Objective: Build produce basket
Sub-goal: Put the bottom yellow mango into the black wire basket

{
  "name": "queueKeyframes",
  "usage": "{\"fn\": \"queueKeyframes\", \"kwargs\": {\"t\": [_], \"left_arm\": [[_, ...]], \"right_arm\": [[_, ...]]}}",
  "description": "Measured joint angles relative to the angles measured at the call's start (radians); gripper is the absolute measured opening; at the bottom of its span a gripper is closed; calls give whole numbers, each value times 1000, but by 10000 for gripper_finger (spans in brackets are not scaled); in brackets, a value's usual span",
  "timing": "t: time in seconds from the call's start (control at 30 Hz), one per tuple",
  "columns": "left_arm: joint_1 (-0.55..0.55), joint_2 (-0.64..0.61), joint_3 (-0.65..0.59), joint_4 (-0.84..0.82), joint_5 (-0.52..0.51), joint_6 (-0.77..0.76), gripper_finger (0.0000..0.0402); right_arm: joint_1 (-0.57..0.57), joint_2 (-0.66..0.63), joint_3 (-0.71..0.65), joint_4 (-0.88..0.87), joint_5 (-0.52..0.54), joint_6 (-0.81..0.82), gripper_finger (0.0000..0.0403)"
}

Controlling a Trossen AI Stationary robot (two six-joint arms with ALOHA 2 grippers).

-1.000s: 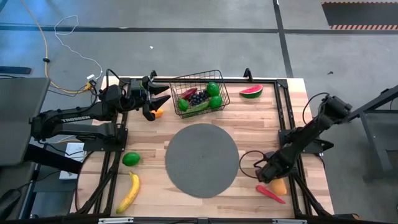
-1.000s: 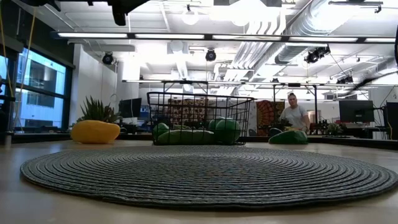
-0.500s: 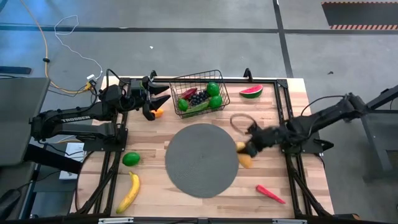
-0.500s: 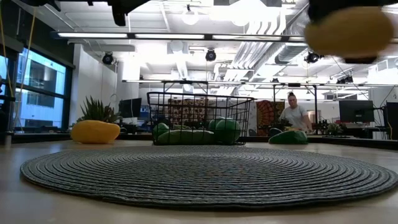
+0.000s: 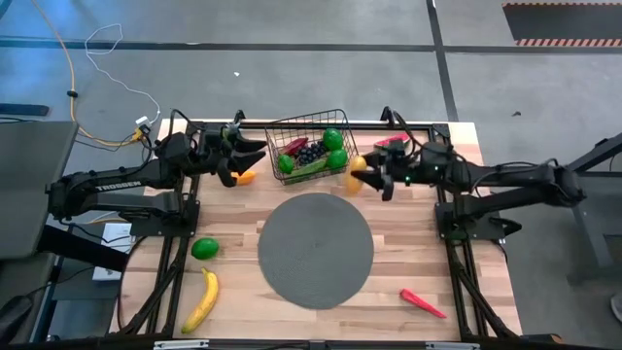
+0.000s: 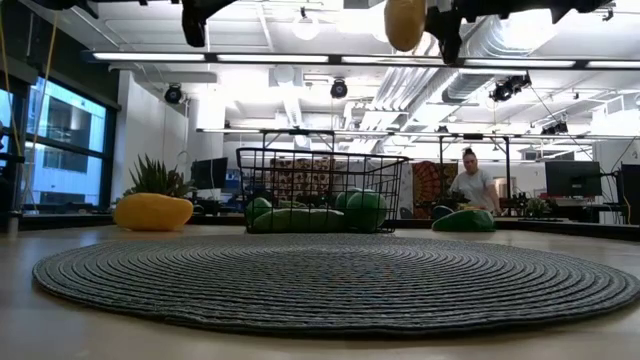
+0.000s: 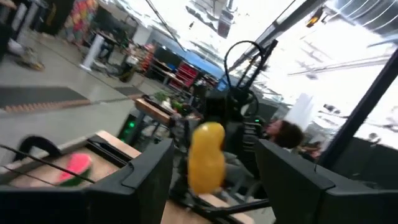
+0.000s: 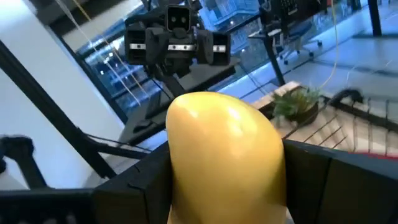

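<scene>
A yellow-orange piece is being pinched between the fingers of the right gripper, which is being held in the air just beside the basket, at its 3 o'clock side. The right arm is being stretched level across the table's far edge from 3 o'clock, over the red watermelon slice. In the low view the piece is being carried high above the basket.

The left gripper is being kept at the basket's 9 o'clock side, fingers spread and nothing between them, above a small orange piece on the table.

Limes, grapes and a red chilli are lying in the basket. On the wooden table a round grey mat is lying at centre, with a lime and a banana toward 8 o'clock and a chilli toward 4 o'clock. Beyond the table, a seated person is being shown in an office space.
</scene>
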Motion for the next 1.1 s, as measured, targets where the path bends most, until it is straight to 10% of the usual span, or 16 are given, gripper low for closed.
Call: {"fn": "queueKeyframes", "kwargs": {"t": [1.1], "left_arm": [[-55,0,0,5,-11,170,216]], "right_arm": [[-55,14,145,-259,-26,-123,214]]}}
